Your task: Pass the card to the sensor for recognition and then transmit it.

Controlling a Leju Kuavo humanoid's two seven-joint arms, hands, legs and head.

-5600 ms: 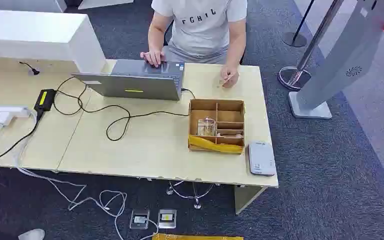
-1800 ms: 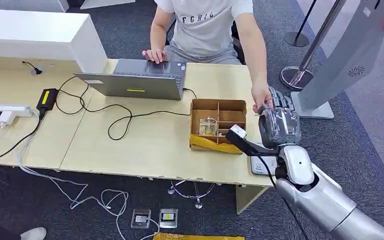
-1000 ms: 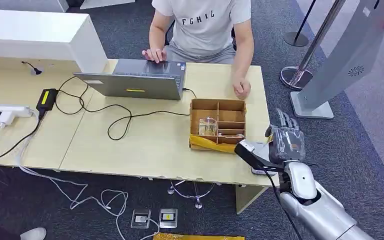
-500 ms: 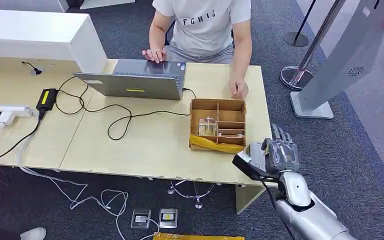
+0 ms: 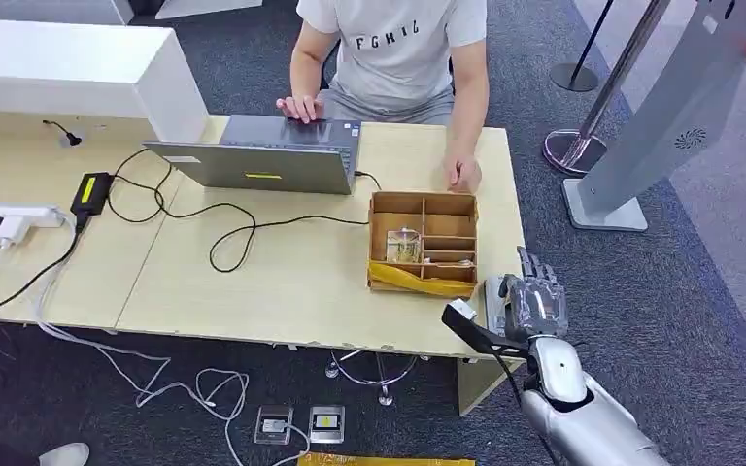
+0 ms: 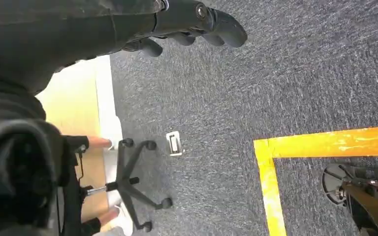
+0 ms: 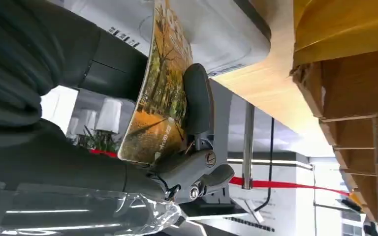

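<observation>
While over sensor [image 5: 494,299], card [image 7: 163,93] in right robot hand [image 5: 534,302].

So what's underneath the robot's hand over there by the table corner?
A white card reader lies on the table beneath the right hand, which holds a picture card over it. The hand covers part of the reader, so only the left part of its face can be seen.

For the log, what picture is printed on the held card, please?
Orange autumn trees on the card, clearest in the right wrist view.

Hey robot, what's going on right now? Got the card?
Right hand holds the card, fingers pressed on its face, close by the white sensor. Left hand holds nothing. Nothing between card and sensor.
</observation>
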